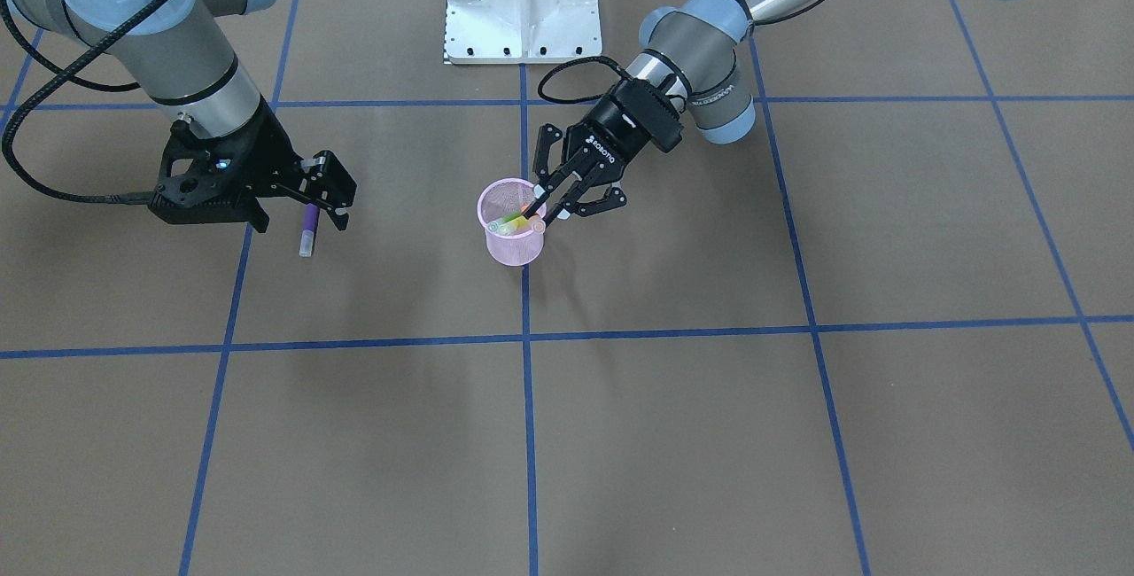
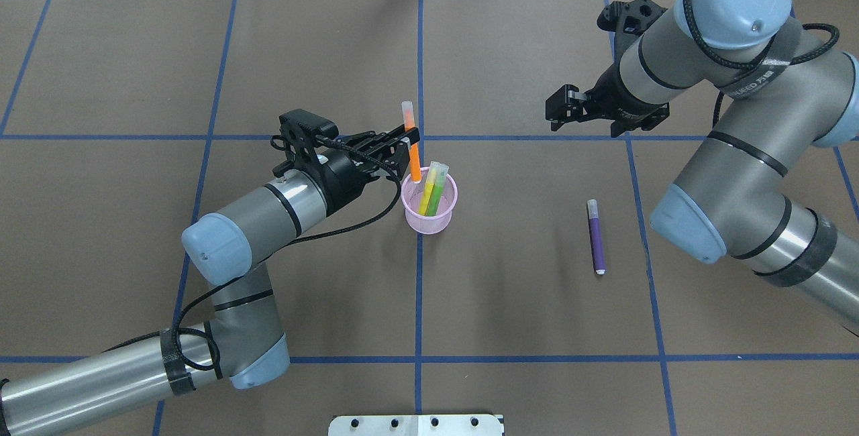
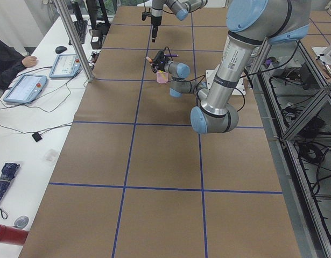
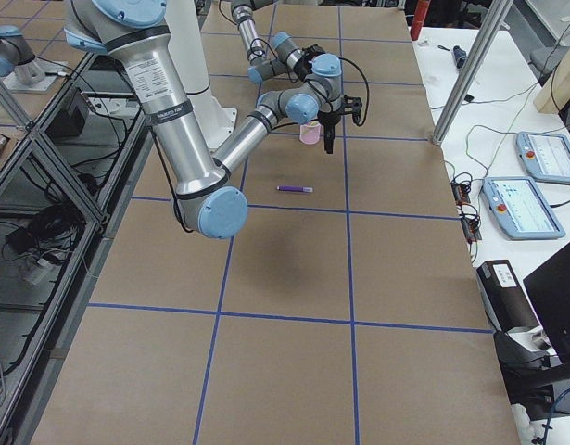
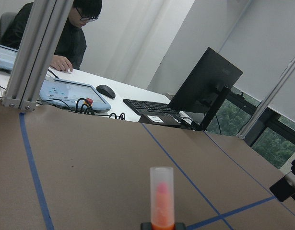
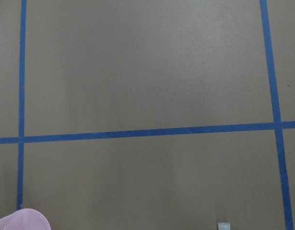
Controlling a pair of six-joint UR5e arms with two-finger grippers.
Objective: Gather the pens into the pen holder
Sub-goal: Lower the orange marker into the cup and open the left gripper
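The pink mesh pen holder (image 2: 429, 219) stands near the table's middle, with a yellow pen (image 2: 427, 196) and a green pen (image 2: 437, 193) leaning inside it. My left gripper (image 2: 407, 145) is shut on the orange pen (image 2: 414, 157), held nearly upright with its pale cap up and its lower end at the holder's rim. The cap shows in the left wrist view (image 5: 161, 191). The purple pen (image 2: 596, 238) lies flat on the table to the right of the holder. My right gripper (image 2: 562, 109) is open and empty, held high and beyond the purple pen.
The table is brown paper with a blue tape grid (image 2: 420, 302). The white robot base (image 1: 523, 0) stands at the near edge. The holder rim (image 6: 17, 221) and the purple pen's cap (image 6: 224, 225) show at the bottom of the right wrist view. Operator desks lie beyond the far edge.
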